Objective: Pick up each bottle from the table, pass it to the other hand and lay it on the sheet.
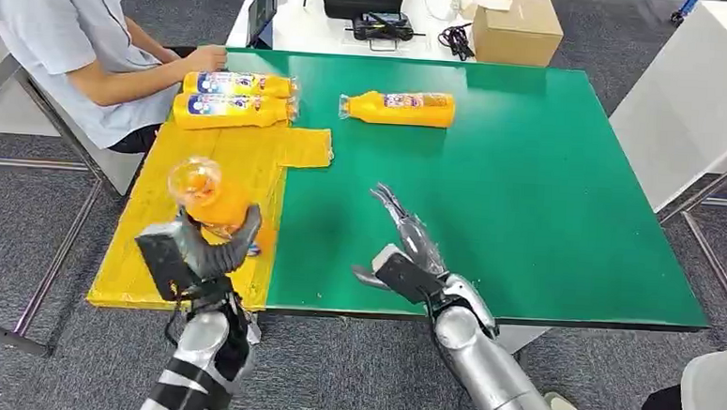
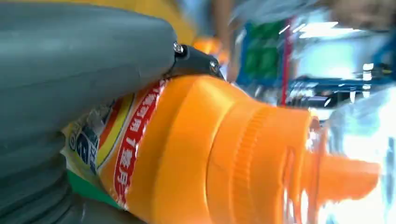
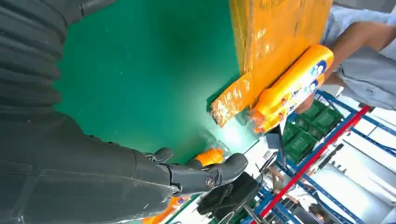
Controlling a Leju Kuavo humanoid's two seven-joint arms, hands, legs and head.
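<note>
My left hand (image 1: 202, 248) grips an orange bottle (image 1: 205, 195) over the near part of the yellow sheet (image 1: 240, 161), clear cap end up toward the camera. The left wrist view shows that bottle (image 2: 224, 154) close up under my thumb. Two orange bottles (image 1: 236, 98) lie side by side at the sheet's far end; the right wrist view shows them too (image 3: 292, 88). Another orange bottle (image 1: 400, 107) lies on the green table (image 1: 529, 195), past the middle. My right hand (image 1: 409, 250) hovers open over the table's near edge, fingers spread and pointing away from me.
A seated person rests a hand (image 1: 205, 59) by the two laid bottles at the far left. Behind the green table stands a white table with a cardboard box (image 1: 516, 29) and black gear (image 1: 377, 22). A white cabinet (image 1: 695, 81) stands at the right.
</note>
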